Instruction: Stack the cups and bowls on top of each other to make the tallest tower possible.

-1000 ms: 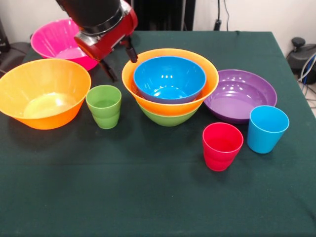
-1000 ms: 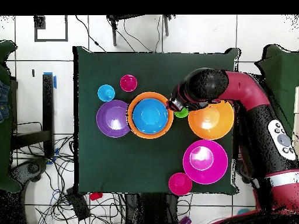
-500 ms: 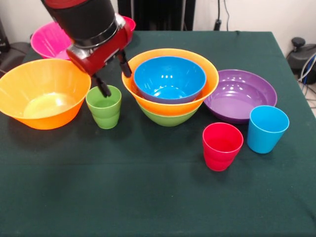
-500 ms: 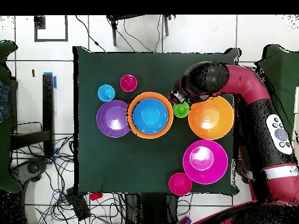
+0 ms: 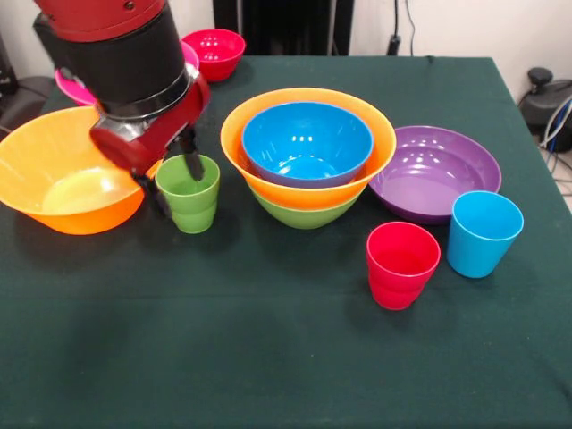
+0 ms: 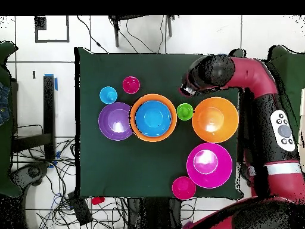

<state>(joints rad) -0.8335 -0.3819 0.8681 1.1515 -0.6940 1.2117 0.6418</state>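
Red-and-black gripper (image 5: 172, 182): fingers spread, both dark fingers in the air on the near side of the green cup; nothing pinched yet. The hand is still too high for a rim grasp.
Green cup (image 5: 189, 193): upright on the table (image 5: 268, 357), in the gap between the loose orange bowl (image 5: 67, 183) at 9 o'clock and the tower (image 5: 308, 156) at 3 o'clock.
Tower: green bowl as base, orange bowl nested in it, blue bowl on top; open side up, so each piece seats in the one below.
Purple bowl (image 5: 438, 170): just beside the tower at 3 o'clock, rims close; contact cannot be told.
Red cup (image 5: 402, 264) and blue cup (image 5: 483, 233): upright, at 5 o'clock of the tower, near each other.
Pink bowl (image 6: 209, 165) and small red bowl (image 5: 213, 53): far back, well apart from the tower.
Writing: no brand, label or text readable on anything.
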